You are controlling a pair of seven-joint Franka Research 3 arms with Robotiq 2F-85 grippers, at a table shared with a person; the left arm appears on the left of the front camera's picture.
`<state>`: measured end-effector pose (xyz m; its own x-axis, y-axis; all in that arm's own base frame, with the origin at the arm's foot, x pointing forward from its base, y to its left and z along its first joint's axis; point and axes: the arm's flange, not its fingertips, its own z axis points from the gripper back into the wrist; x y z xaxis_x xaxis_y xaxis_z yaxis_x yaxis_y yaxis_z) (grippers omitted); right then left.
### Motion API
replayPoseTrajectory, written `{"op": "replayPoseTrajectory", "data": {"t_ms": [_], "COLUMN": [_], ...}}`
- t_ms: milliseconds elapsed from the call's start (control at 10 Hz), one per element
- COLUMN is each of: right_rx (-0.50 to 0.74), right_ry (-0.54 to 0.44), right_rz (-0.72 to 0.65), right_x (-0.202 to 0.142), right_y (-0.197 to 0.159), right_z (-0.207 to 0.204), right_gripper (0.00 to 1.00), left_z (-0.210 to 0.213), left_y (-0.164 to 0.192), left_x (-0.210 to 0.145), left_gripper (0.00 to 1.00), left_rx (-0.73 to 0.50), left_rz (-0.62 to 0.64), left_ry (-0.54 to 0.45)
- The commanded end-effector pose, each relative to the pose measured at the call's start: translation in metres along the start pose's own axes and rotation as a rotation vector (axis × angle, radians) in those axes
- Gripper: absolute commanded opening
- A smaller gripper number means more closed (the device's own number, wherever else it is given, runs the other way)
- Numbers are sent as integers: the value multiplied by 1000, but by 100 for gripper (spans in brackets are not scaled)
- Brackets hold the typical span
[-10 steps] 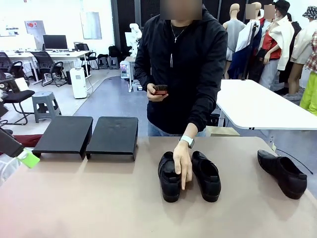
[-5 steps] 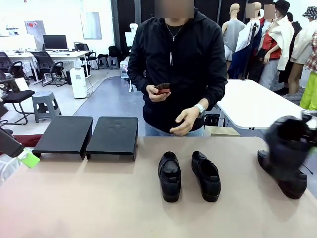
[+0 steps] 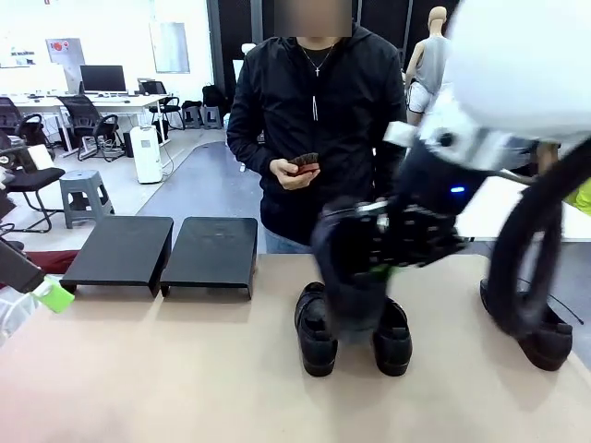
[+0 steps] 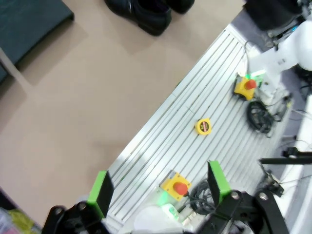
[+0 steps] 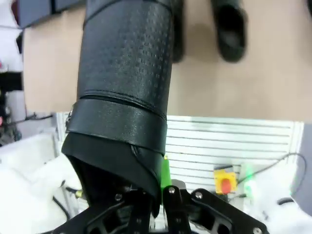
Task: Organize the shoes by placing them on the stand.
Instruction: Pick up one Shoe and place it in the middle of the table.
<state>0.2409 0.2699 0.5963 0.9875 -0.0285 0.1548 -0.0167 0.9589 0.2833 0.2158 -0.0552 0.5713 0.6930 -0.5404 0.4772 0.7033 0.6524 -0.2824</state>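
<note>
My right gripper (image 3: 388, 247) is shut on the heel rim of a black glossy shoe (image 3: 346, 272), which hangs toe-down and blurred above the table. In the right wrist view that shoe (image 5: 126, 73) rises from the gripper (image 5: 163, 181). Below it, a pair of shoes (image 3: 317, 340) stands side by side at mid-table. Another shoe (image 3: 547, 340) lies at the far right, partly behind my arm. The two black stand platforms (image 3: 120, 251) (image 3: 212, 249) sit at the back left with nothing on them. My left gripper (image 4: 158, 183) is open at the table's left edge, holding nothing.
A person in a black hoodie stands at the far side holding a shoe brush. My right arm (image 3: 517, 83) looms across the upper right. The left wrist view shows a slatted metal bench (image 4: 195, 126) with emergency-stop boxes beside the tan table (image 4: 73, 112).
My right arm has swung in from the right with a shoe, moving left over the standing pair. The person's hand has drawn back from that pair.
</note>
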Motion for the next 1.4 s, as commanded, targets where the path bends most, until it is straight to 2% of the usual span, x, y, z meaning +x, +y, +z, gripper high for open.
{"op": "replayPoseTrajectory", "data": {"t_ms": [0,200,500,600,900,1200,1300], "right_rx": [47,-33,-65,-50,-52,-75,-60], "right_ry": [90,110,124,175,324,337,340], "right_rz": [66,42,-24,-45,-54,-58,-44], "right_x": [33,49,84,94,108,112,112], "right_y": [33,58,66,66,70,70,70], "right_z": [-49,-116,-192,-211,-255,-274,-273], "right_gripper": [0,0,0,0,0,0,20], "left_z": [0,0,0,0,0,0,0], "left_y": [1,1,1,1,1,1,1], "left_x": [2,2,2,2,2,2,2], "left_gripper": [100,100,100,100,100,100,100], "left_rx": [-16,-16,-16,-16,-16,-16,-16], "left_rz": [-16,-16,-16,-16,-16,-16,-16], "left_ry": [-15,-15,-15,-15,-15,-15,-15]}}
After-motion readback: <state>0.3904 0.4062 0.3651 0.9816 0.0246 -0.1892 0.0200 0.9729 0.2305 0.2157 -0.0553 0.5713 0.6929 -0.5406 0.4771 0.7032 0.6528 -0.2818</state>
